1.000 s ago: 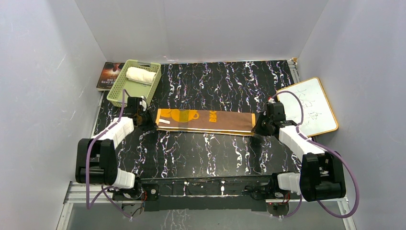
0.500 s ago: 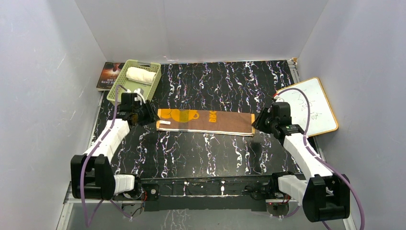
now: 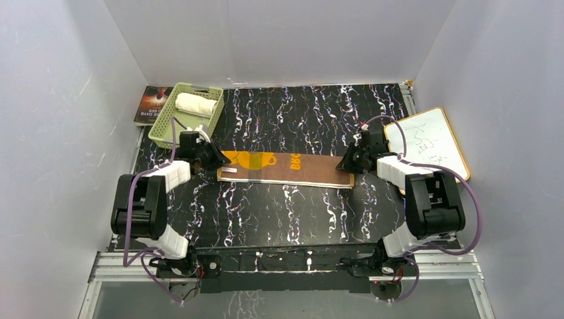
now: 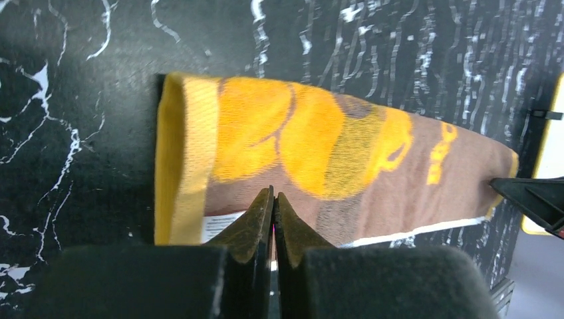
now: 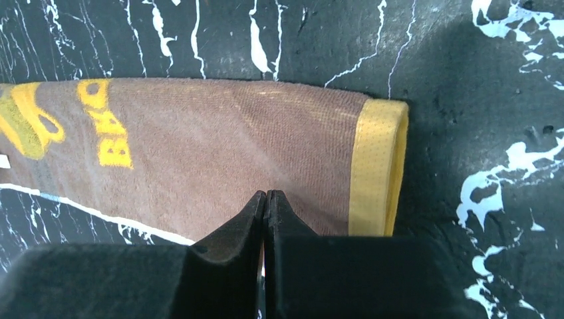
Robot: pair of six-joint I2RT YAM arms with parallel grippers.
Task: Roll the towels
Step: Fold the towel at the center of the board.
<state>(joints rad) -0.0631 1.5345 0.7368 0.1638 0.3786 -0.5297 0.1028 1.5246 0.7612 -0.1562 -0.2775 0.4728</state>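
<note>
The brown towel (image 3: 286,169) with its yellow-orange pattern lies flat as a long folded strip in the middle of the table. The left wrist view shows its yellow-hemmed left end (image 4: 319,146), the right wrist view its right end (image 5: 219,146). My left gripper (image 3: 214,159) is shut, its tips (image 4: 273,193) low over the strip's left end beside a white label. My right gripper (image 3: 344,165) is shut too, with its tips (image 5: 266,194) over the strip by the yellow hem. No cloth shows between either pair of jaws. The cream-white towel (image 3: 195,104) lies rolled in the basket.
A green basket (image 3: 166,126) stands at the back left with a dark book (image 3: 151,103) behind it. A white board with a wooden frame (image 3: 432,143) lies at the table's right edge. Grey walls close in on three sides.
Both grippers lifted off the strip's near corners, opened, moved inward over the strip and shut again. The brown towel has stayed in place.
</note>
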